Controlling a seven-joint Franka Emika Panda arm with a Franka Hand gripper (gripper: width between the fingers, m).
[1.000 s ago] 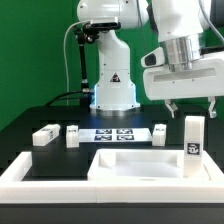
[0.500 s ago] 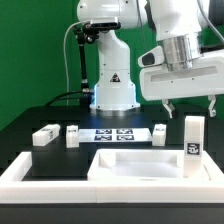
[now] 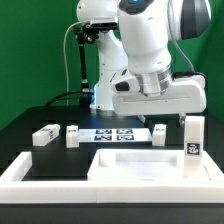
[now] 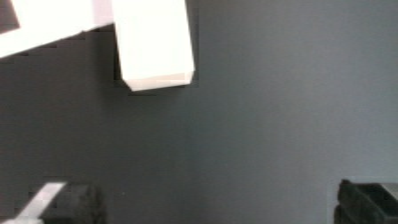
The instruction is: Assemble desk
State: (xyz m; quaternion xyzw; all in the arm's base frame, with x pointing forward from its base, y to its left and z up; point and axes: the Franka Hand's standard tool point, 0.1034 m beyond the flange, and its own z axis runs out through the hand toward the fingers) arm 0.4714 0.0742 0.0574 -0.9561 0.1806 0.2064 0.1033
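Note:
The desk's wide flat slab (image 3: pixel 135 163) lies at the front of the black table. Two small leg blocks (image 3: pixel 44 136) (image 3: pixel 73 135) lie on the exterior view's left. A third leg block (image 3: pixel 160 133) lies behind the slab, and one (image 3: pixel 194 136) stands upright on the exterior view's right. My gripper (image 3: pixel 160 120) hangs open just above the third block, holding nothing. In the wrist view one white leg block (image 4: pixel 157 50) lies on the dark table well ahead of my open gripper (image 4: pixel 214 205). Both dark fingertips (image 4: pixel 63 205) stand far apart with only bare table between them.
The marker board (image 3: pixel 113 133) lies flat in front of the robot's base. A long white raised rim (image 3: pixel 20 175) borders the table's front and sides. A further white surface (image 4: pixel 36 25) shows at one corner of the wrist view.
The arm has swung toward the exterior view's left and come lower, from above the upright block to above the block behind the slab. The jaws stayed open.

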